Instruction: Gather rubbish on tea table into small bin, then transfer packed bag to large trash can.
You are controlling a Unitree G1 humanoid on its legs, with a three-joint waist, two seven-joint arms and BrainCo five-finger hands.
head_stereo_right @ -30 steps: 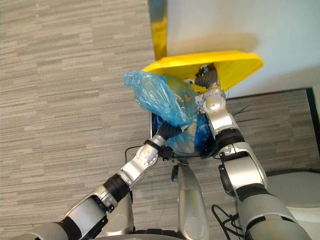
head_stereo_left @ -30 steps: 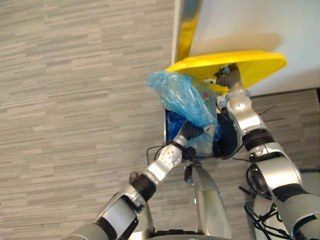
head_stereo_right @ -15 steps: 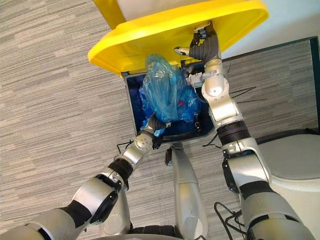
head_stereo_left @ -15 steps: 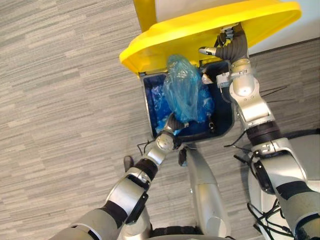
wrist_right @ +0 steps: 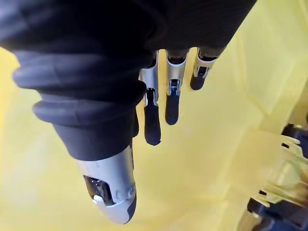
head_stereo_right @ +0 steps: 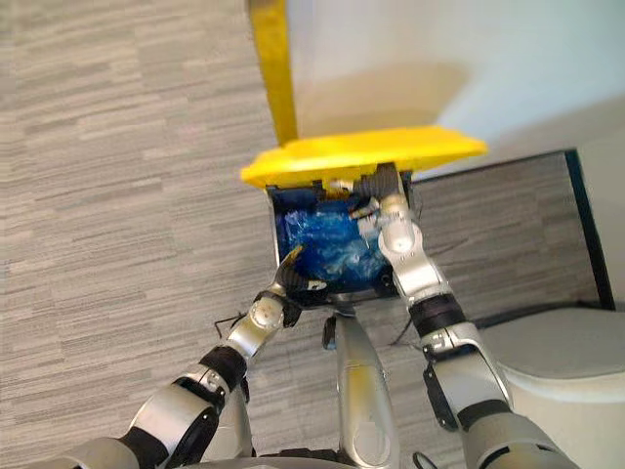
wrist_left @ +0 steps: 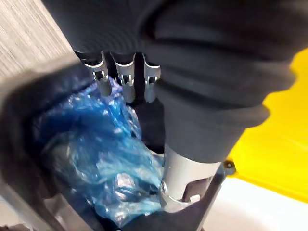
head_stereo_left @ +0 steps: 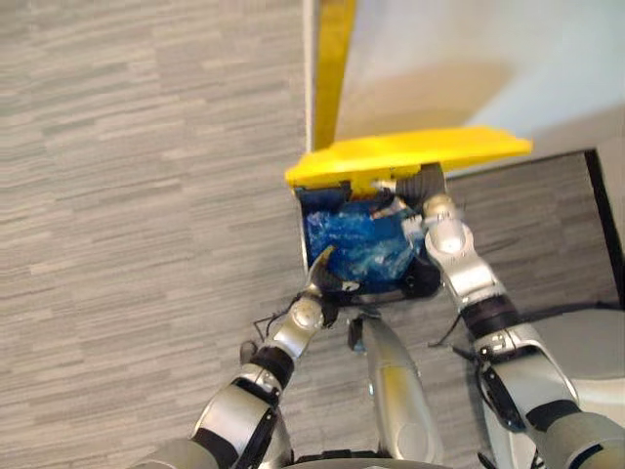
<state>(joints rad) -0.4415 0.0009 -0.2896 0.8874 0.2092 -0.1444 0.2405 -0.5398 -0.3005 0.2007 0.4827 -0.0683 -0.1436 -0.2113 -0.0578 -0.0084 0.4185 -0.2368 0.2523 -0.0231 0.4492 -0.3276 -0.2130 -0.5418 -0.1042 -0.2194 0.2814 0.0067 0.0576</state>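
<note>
**Stock count: large trash can**

Large trash can (head_stereo_left: 302, 234): one.
Yellow lid (head_stereo_left: 410, 154): one.
Blue plastic bag (head_stereo_left: 356, 244): one mass; bag and liner not separable.
Hands: two, left hand (head_stereo_left: 317, 276) and right hand (head_stereo_left: 423, 184).

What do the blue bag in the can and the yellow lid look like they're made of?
The blue bag looks like thin plastic film: it is translucent, crumpled into many folds, and has glossy highlights. The yellow lid looks like rigid moulded plastic, with an even colour and a smooth, faintly shiny surface that holds its flat shape. Both are judged from looks alone.
</note>
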